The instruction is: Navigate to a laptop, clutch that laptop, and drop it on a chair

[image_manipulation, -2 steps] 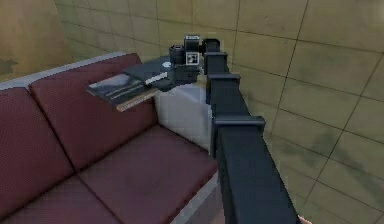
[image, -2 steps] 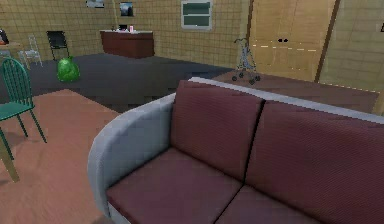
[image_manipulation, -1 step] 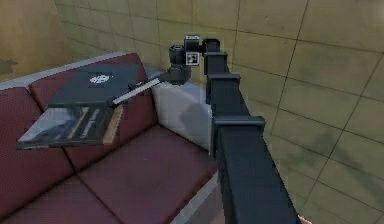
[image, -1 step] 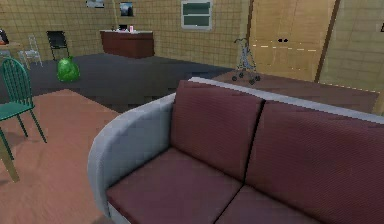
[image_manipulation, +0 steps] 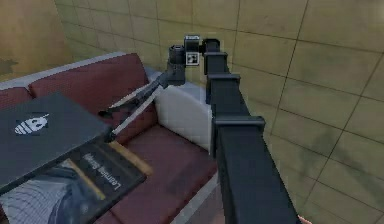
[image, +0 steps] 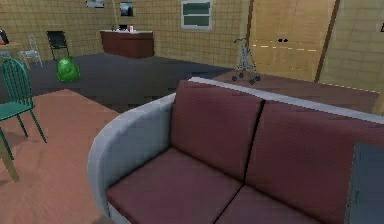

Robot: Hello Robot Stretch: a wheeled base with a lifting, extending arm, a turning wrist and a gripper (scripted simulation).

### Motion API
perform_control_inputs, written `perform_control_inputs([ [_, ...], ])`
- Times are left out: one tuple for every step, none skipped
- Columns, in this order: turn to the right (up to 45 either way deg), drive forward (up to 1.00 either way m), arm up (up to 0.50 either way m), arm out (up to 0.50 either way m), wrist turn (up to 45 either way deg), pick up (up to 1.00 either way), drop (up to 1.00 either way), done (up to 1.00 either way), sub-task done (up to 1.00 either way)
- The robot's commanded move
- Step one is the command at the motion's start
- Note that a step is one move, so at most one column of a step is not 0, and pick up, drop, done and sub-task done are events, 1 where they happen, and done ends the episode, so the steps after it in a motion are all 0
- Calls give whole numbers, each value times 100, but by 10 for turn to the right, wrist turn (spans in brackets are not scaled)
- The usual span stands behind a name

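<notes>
A dark grey laptop (image_manipulation: 50, 133) with a pale logo on its lid is held up tilted at the arm side view's left, over a maroon sofa (image_manipulation: 110, 80). Its grey edge (image: 366, 185) shows again at the forward view's right edge. The arm (image_manipulation: 235, 130) reaches out over the sofa. The gripper (image_manipulation: 109, 118) points its two thin fingers (image_manipulation: 135, 98) down-left to the laptop's near corner. It holds the laptop. A green chair (image: 16, 92) stands on the reddish floor at the forward view's left. A white chair (image: 33, 51) and a dark chair (image: 58, 42) stand by the far wall.
A printed book or magazine (image_manipulation: 95, 175) lies under the laptop on the sofa seat. The sofa's grey armrest (image: 125, 135) is close ahead. Farther off are a green bag (image: 68, 70), a wooden counter (image: 127, 43), a metal walker frame (image: 245, 63) and yellow tiled walls.
</notes>
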Motion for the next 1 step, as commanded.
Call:
perform_control_inputs([
  [0, 0, 0, 0, -150, 0, 0, 0, 0],
])
